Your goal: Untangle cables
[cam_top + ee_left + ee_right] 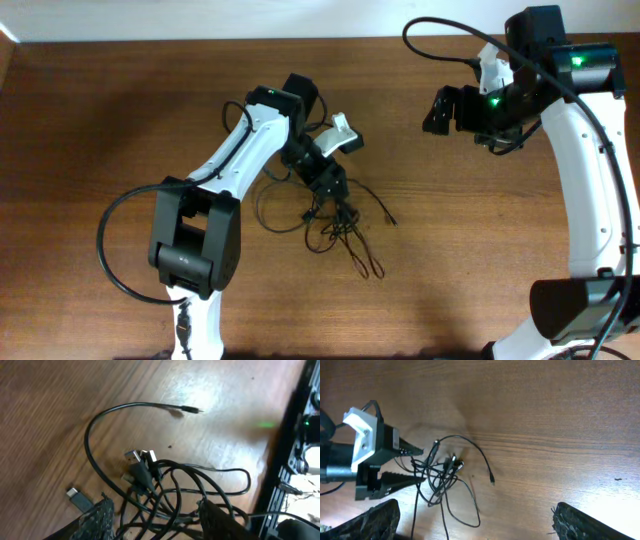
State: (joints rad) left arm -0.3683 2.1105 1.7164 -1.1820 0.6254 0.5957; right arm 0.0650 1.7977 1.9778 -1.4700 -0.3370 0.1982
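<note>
The cables [340,228] are thin black cords in a loose tangle at the middle of the wooden table. They also show in the left wrist view [165,487] and the right wrist view [445,474]. Silvery plugs [140,456] lie on top of the tangle. One cord arcs out to a free plug [192,409]. My left gripper [338,203] is open, and its fingers [155,510] are above the far edge of the tangle; the right wrist view [415,463] shows it too. My right gripper [432,110] is open and empty [475,515], held high at the far right.
A grey-tipped plug [77,497] lies beside my left finger. The table [100,120] ends at a white wall along the back. The left arm's own thick cable [108,250] loops out at the front left.
</note>
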